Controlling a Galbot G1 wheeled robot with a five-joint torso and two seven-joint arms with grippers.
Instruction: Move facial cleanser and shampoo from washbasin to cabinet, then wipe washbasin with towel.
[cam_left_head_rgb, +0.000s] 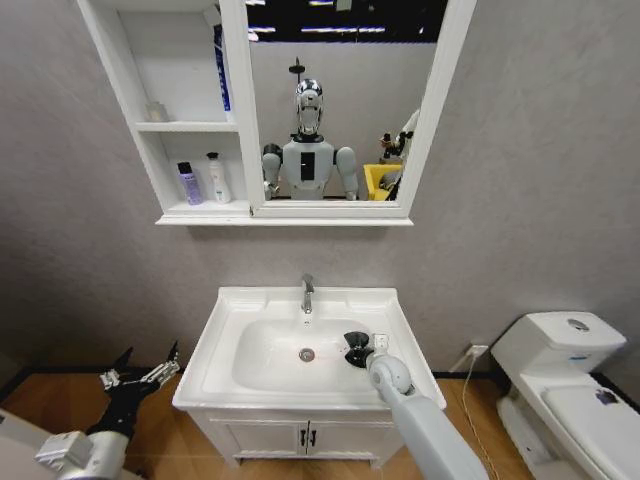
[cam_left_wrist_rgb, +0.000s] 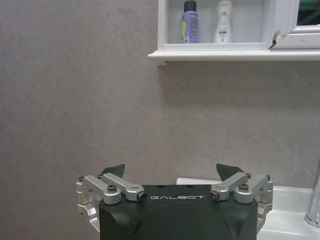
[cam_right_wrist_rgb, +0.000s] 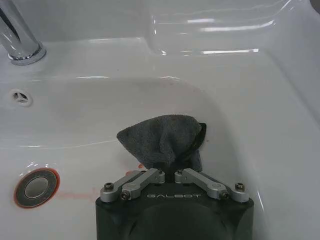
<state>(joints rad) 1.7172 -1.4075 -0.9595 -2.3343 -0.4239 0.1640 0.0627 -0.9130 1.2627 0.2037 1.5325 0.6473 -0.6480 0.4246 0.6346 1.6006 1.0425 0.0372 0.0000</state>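
Room: grey wall, wood floor, toilet (cam_left_head_rgb: 565, 375) at 4 o'clock
Left gripper (cam_left_head_rgb: 140, 372): 8 o'clock, beside the washbasin (cam_left_head_rgb: 225, 330), fingers spread, holding nothing
Cabinet (cam_left_head_rgb: 190, 125): 11 o'clock, purple bottle (cam_left_head_rgb: 189, 183) and white bottle (cam_left_head_rgb: 217, 178) on its bottom shelf
Right gripper (cam_right_wrist_rgb: 169, 170): inside the bowl, right of the drain (cam_left_head_rgb: 307, 354), clenched on the towel (cam_right_wrist_rgb: 162, 137)
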